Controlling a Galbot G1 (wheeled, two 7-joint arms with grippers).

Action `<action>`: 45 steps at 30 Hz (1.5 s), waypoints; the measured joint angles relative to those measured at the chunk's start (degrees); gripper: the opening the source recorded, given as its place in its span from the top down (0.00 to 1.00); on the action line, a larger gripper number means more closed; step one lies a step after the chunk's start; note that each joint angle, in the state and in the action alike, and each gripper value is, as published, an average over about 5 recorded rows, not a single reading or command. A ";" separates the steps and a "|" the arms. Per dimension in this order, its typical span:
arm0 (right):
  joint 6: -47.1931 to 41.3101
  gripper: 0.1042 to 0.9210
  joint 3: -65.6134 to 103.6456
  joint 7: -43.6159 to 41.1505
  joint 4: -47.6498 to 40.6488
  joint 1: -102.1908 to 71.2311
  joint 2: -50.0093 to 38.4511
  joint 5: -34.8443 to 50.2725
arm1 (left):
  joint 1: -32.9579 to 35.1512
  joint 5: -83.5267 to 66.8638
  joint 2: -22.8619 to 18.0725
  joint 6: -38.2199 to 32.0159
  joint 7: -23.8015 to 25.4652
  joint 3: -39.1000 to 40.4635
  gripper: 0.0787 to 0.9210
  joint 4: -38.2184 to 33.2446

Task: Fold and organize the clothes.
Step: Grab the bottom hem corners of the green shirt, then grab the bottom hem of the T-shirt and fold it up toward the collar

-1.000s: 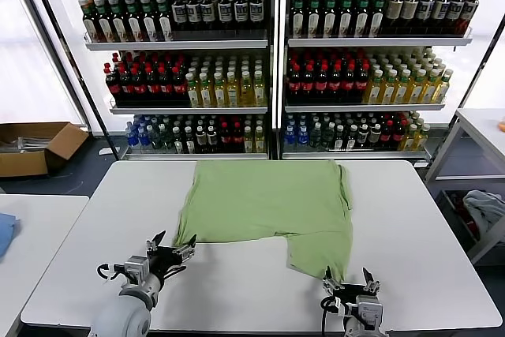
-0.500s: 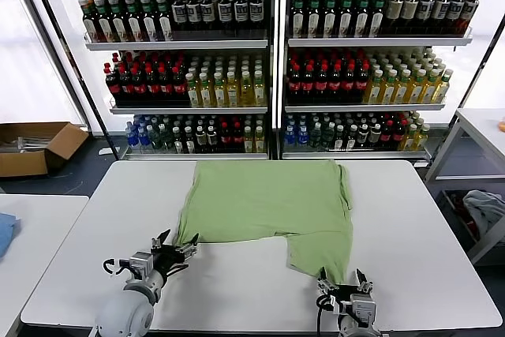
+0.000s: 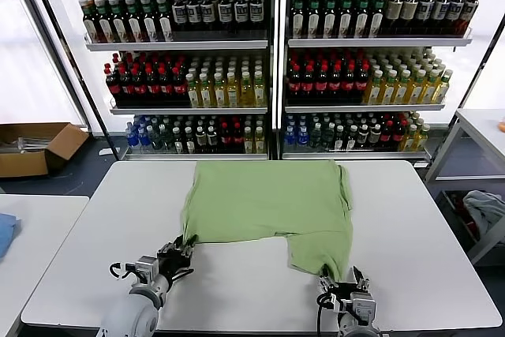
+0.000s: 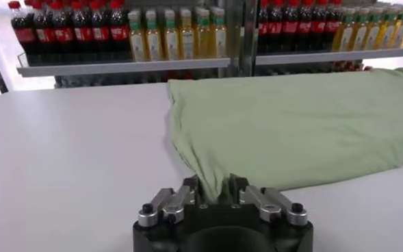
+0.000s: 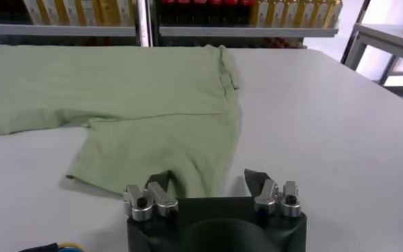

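A light green shirt (image 3: 268, 199) lies spread on the white table (image 3: 426, 226), with one part reaching toward the near right. My left gripper (image 3: 181, 252) is at the shirt's near left corner. In the left wrist view the gripper (image 4: 214, 195) is closing on a bunched fold of the shirt (image 4: 290, 130). My right gripper (image 3: 342, 283) is at the shirt's near right end. In the right wrist view the gripper (image 5: 208, 181) is open, with the edge of the shirt (image 5: 119, 96) lying between its spread fingers. Collar, buttons and logo do not show.
Shelves full of bottles (image 3: 268, 76) stand behind the table. A cardboard box (image 3: 35, 146) sits on the floor at the far left. Another table (image 3: 31, 234) stands to the left, and a white one (image 3: 481, 128) to the right.
My left gripper moved down to the shirt's corner and is closing on it. My right gripper moved down slightly, and its open fingers are closing on the shirt's near right edge.
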 measured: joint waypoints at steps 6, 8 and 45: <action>0.23 0.61 -0.09 -0.27 -0.07 0.04 0.09 0.07 | 0.43 0.16 -0.27 0.25 -0.01 -0.06 0.95 -0.43; 0.30 0.68 -0.10 -0.30 -0.03 0.06 0.10 0.14 | 0.57 0.30 -0.41 0.25 -0.04 -0.09 0.98 -0.58; 6.46 0.99 3.02 -6.12 1.82 9.61 -1.58 -2.04 | -3.88 -3.40 -1.75 -7.93 -1.01 -0.52 0.99 -1.78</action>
